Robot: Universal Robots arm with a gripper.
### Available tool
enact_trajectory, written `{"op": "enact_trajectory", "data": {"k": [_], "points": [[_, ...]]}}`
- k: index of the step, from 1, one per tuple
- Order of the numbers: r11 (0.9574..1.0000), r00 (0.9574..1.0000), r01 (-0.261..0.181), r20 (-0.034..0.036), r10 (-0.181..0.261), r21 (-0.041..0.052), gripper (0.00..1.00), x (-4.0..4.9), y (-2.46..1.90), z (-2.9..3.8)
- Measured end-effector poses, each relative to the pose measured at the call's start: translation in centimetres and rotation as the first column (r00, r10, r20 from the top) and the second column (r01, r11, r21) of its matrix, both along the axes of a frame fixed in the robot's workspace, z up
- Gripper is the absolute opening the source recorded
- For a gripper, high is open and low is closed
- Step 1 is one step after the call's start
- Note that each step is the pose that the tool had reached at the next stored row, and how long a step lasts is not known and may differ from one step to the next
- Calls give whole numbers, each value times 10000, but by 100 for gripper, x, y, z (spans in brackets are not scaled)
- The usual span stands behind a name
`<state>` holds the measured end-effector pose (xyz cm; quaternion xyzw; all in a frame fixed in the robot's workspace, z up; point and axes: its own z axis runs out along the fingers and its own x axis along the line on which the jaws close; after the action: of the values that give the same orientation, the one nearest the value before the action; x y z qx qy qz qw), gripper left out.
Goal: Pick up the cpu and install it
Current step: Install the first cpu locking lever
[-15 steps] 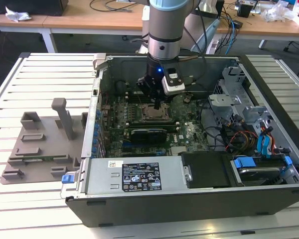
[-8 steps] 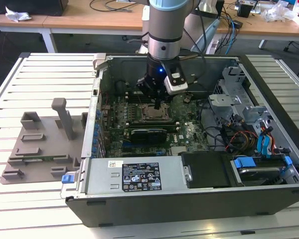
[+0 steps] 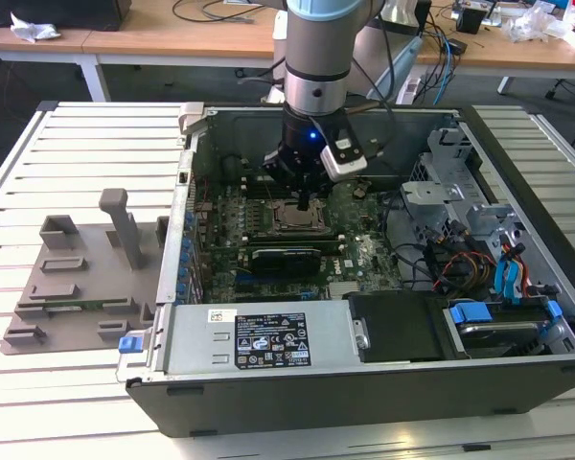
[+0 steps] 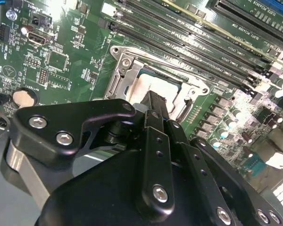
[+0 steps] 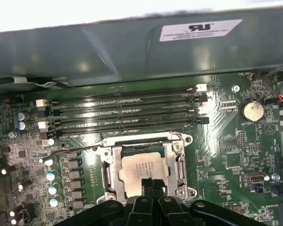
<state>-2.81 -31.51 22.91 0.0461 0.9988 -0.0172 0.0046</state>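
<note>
Surface: white slatted metal table (image 3: 38, 163) carrying an open black desktop computer case (image 3: 383, 383) lying on its side. On the slats at the case's 9 o'clock in the exterior view sits a grey plastic tray with upright posts (image 3: 77, 287). Behind the table, at 12 o'clock, a long wooden bench (image 3: 172, 34) runs across the room, strewn with cables and crumpled white paper.

Inside the case: green motherboard (image 3: 355, 254), a silver-grey power supply box with a black label (image 3: 268, 340) along the near wall, and blue-tabbed drive bays (image 3: 503, 316) at 3 o'clock.

Arm: grey and silver robot arm (image 3: 316, 57) comes down near-vertically from 12 o'clock into the case, wrist over the middle of the board, a blue light lit on it.

The black pincer (image 5: 151, 186) points straight down at the silver metal-framed socket (image 5: 111, 172). The small flat square cpu with silvery-white top (image 5: 139, 169) lies flat inside that socket frame, just below the four black memory slots (image 5: 122, 115) in the first wrist view. The pincer's tips stand together in a narrow column, low over the cpu's near edge; whether they touch it cannot be told. In the second wrist view the cpu (image 4: 153, 87) shows beyond the pincer tips (image 4: 155, 101).
</note>
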Motion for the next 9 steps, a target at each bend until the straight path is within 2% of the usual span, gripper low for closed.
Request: {"op": "enact_trajectory", "data": {"k": [7,8,9], "points": [[9997,9997,-229,0,229,-1,11,-3,0,15],[9996,9996,-288,1,288,1,11,-3,0,66],[9996,9996,-289,0,289,-1,11,-3,0,146]]}}
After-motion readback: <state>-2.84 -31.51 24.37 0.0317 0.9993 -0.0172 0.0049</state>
